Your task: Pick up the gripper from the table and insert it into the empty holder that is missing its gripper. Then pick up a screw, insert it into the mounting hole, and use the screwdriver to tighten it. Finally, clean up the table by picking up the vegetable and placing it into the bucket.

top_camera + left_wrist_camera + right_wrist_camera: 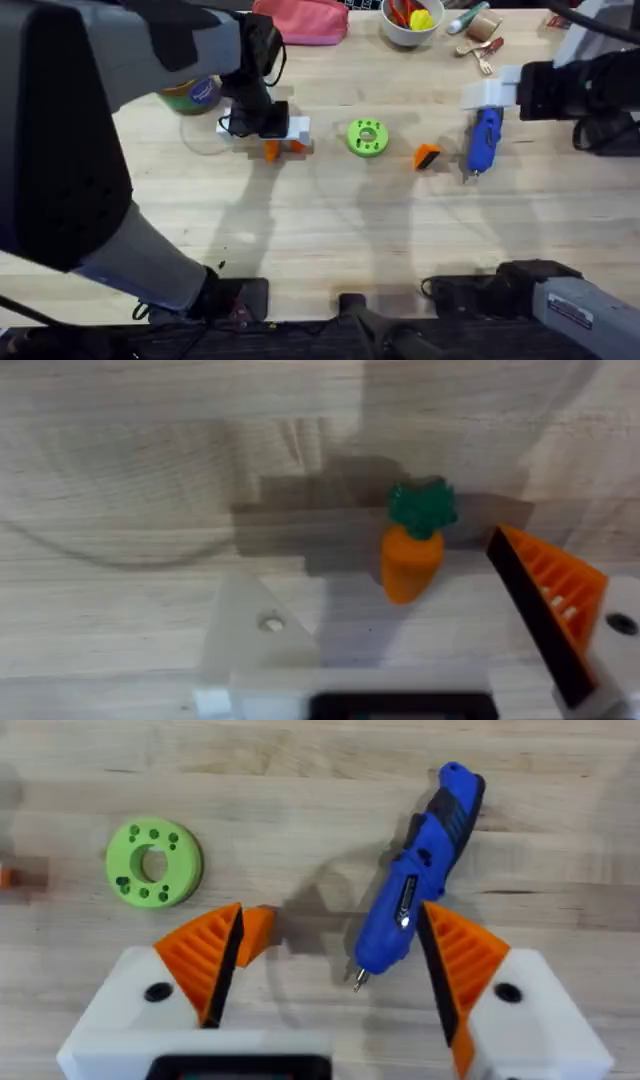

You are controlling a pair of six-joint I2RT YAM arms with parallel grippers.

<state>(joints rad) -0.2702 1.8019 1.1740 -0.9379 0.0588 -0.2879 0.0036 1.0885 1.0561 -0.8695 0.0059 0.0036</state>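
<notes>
Pale wood table (330, 230), two arms reaching over it. Orange ribbed gripper (427, 156), the loose fingertip wedge, lying flat on the wood between a green disc (367, 138) and the blue screwdriver (485, 140), closer to the screwdriver. Not yet lifted.

Right gripper (330, 925) hovering just above that patch, fingers spread wide, clamped on nothing. In the right wrist view, wedge peeking out from just behind one orange pad (205, 955), so lying just inside the open span. Screwdriver inside the span, beside the other pad, long axis running from the far edge toward the arms' bases, bit pointing toward the bases.

Left gripper (380, 565) well apart from the wedge, beyond the green disc, fingers also apart and holding nothing. One finger bare: the empty holder (255, 630), white, with a visible mounting hole. Other finger fitted with its orange ribbed pad (550, 595). Vegetable (410, 555), a toy carrot, on the table below the gap between them, green top pointing away from the wrist.

Bucket (195, 95) at the far left, mostly hidden under the left arm.

Likely step in hand: fetching the wedge. Right arm much the nearer; probably a short sideways shift away from the screwdriver to centre the wedge between the fingers.
</notes>
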